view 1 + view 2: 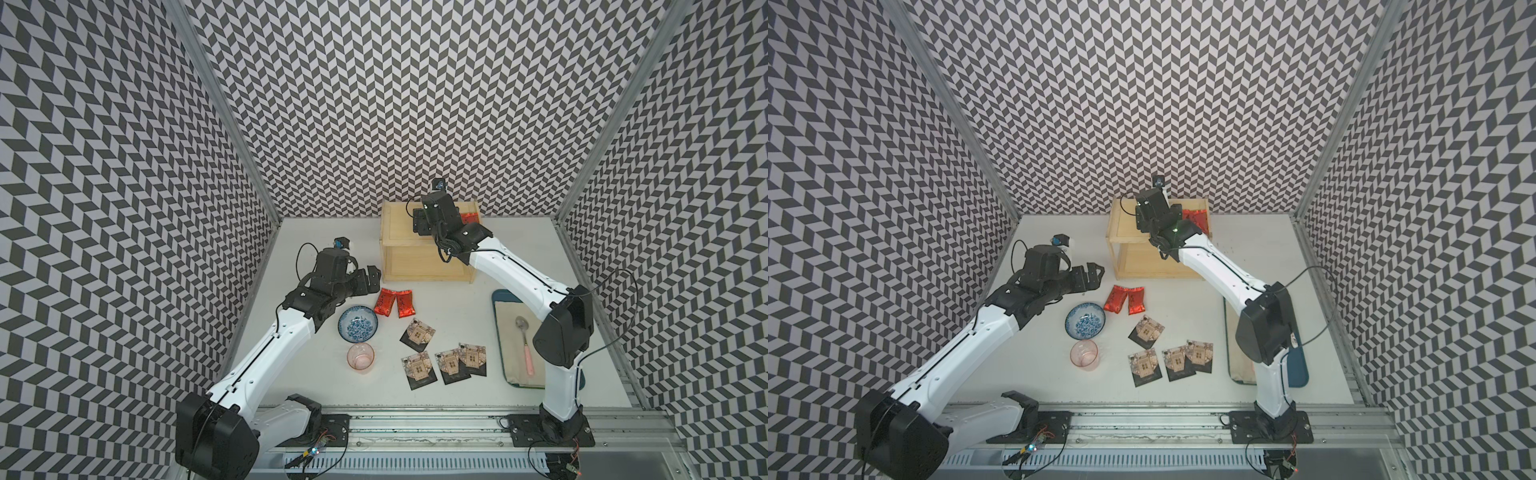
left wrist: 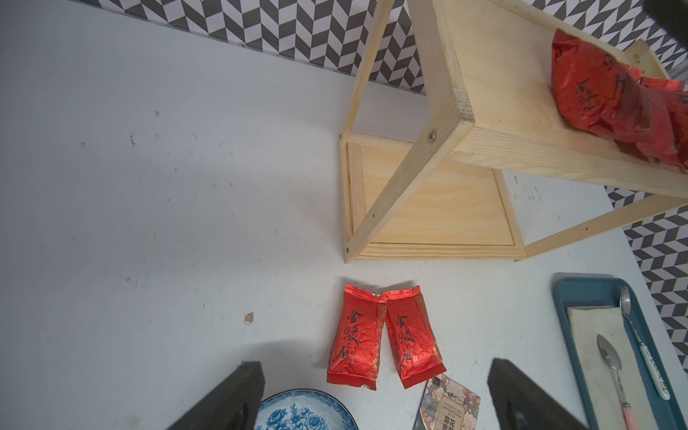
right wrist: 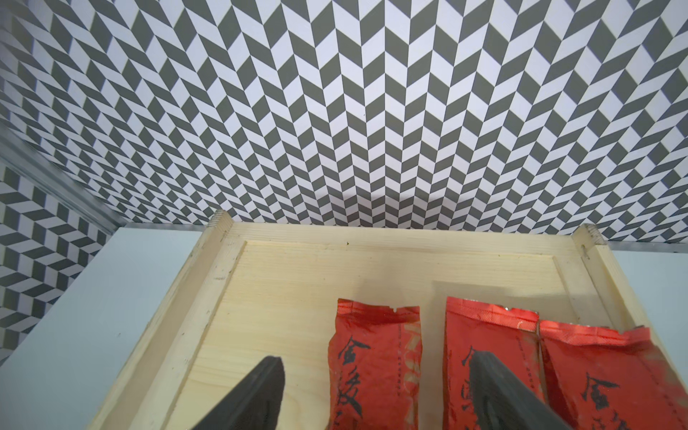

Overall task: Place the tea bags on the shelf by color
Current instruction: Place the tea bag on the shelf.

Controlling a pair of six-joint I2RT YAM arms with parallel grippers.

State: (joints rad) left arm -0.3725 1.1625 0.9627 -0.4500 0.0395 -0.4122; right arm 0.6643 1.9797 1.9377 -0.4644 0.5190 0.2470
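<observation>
While shelf (image 3: 283, 283) holds packets (image 3: 376, 357), tray (image 2: 566, 294) holds spoons (image 2: 608, 355).

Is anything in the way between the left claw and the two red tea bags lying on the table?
No, nothing visible is in the way. The open left gripper hangs right next to the two red tea bags, with only a bare gap between them. The blue bowl sits close by, but off to the side.

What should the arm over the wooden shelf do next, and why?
Probably lift straight up, clear of the shelf: the right fingers stand apart either side of a red tea bag already lying flat on its top board.
</observation>
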